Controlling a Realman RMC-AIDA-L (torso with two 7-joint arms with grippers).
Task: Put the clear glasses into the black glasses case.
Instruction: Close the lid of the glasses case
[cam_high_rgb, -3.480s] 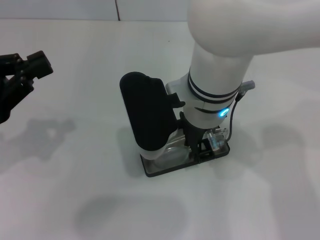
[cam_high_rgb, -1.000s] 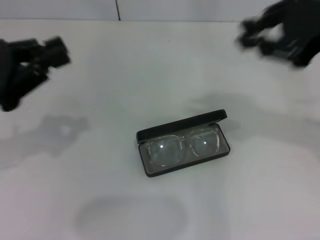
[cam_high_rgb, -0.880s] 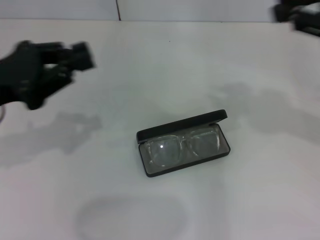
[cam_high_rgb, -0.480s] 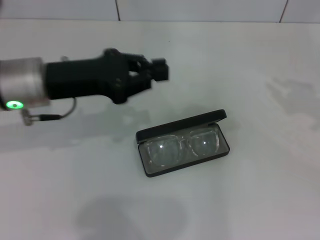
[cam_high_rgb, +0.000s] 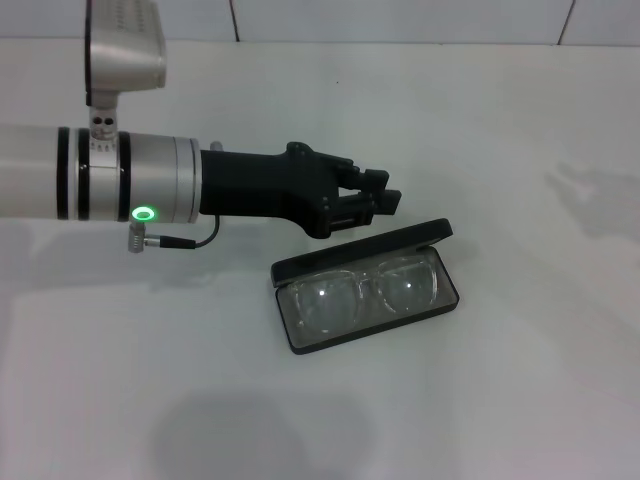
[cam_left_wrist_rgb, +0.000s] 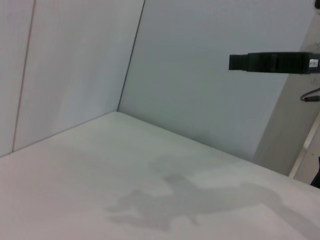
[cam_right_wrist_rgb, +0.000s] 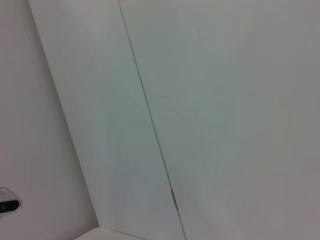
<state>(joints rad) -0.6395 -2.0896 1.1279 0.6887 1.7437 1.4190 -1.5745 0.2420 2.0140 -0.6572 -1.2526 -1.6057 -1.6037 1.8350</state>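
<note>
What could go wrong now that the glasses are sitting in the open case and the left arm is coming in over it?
Two risks. The left gripper is close above the raised lid of the black glasses case; pushing sideways rather than down could slide the light case across the table instead of shutting it. The clear glasses fill the case nearly end to end, so if any part sits proud, a closing lid could pinch them.

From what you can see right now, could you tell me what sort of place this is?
Probably a robot test bench or lab: a bare white table against plain white wall panels, with only the case holding the glasses, and the left gripper just behind it.
</note>
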